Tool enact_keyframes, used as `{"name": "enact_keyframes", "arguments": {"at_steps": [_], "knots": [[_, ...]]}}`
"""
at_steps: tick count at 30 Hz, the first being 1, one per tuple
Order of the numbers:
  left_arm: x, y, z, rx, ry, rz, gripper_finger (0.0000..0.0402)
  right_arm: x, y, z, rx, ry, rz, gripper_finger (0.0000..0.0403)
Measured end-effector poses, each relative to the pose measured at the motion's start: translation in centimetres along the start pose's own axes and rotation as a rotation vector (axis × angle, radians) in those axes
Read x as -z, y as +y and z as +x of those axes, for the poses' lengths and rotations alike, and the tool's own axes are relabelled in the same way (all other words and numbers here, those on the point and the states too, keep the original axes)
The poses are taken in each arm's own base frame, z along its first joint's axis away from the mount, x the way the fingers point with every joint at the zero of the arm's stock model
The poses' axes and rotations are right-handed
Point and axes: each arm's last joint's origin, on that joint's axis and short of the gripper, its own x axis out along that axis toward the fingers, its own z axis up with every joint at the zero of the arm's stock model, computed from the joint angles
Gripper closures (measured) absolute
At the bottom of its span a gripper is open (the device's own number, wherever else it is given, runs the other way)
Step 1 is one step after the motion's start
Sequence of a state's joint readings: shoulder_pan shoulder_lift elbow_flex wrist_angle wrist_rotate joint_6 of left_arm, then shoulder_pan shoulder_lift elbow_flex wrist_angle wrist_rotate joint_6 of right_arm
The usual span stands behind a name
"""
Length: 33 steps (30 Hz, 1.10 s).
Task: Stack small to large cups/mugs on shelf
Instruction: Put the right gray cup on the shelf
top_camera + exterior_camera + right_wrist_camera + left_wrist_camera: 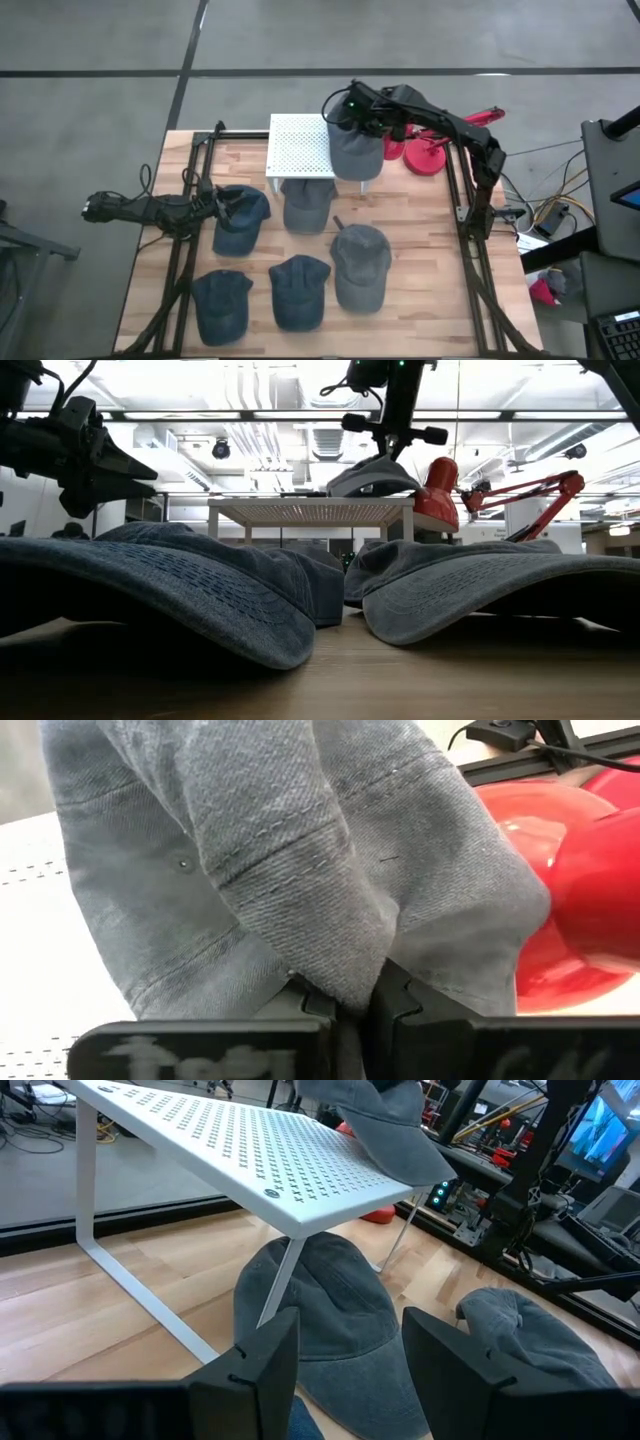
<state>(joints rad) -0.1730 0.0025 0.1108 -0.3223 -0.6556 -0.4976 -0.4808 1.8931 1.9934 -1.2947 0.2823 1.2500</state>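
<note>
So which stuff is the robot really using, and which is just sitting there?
Using: grey cap pinched in the right gripper; white rack; five more caps on the table, like the denim cap; left gripper, open.
Just there: red lamp, cables.

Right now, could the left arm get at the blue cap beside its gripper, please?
Probably yes: the left gripper is open beside that blue cap, with nothing between them. The right gripper holds a grey cap over the white rack.

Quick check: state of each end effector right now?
Left end effector: open, holding nothing.
Right end effector: shut on the grey cap at the white rack.
</note>
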Motion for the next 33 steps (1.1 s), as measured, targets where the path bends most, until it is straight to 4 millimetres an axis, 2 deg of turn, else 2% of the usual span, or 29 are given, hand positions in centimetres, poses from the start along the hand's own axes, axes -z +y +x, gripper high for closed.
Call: {"name": "enact_keyframes", "arguments": {"at_steps": [8, 23, 33], "knots": [[0.0, 0.0, 0.0, 0.0, 0.0, 0.0, 0.022, -0.06, 0.32, 0.27, -0.021, -0.002, -0.028, 0.0383], [0.0, 0.0, 0.0, -0.001, 0.0, -0.002, 0.022, -0.68, 0.16, 0.32, -0.024, -0.013, -0.033, 0.0278], [0.0, 0.0, 0.0, 0.0, 0.0, -0.003, 0.022, -0.67, 0.15, 0.09, -0.036, 0.006, -0.058, 0.0253]]}}
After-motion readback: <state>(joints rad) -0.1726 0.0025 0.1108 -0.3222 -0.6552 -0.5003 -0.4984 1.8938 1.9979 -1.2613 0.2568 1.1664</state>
